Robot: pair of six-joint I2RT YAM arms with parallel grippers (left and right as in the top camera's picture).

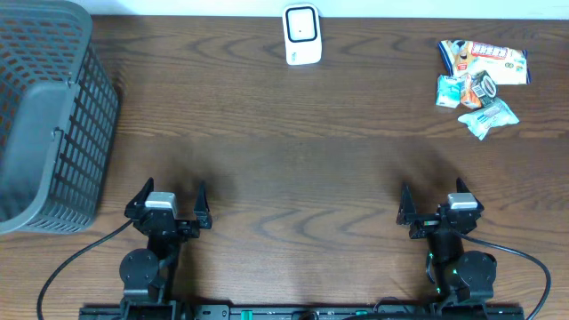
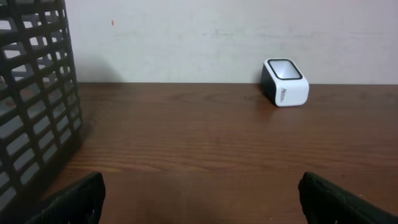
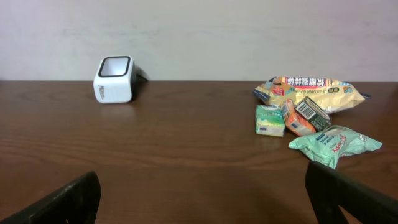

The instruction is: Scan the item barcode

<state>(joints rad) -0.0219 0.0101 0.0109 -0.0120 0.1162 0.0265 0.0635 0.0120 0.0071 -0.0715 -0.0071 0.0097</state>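
Left wrist only: one basket point(image 2: 69, 81)
Right wrist only: four packets point(image 3: 334, 144)
Both: one scanner point(image 1: 302, 34)
Jaws: left gripper point(image 1: 172, 194), right gripper point(image 1: 433, 191) apart, empty

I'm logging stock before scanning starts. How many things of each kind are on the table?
Packaged items: 4 (large snack bag, green-white packet, orange packet, mint-green packet)
Barcode scanner: 1
Mesh basket: 1
Total: 6
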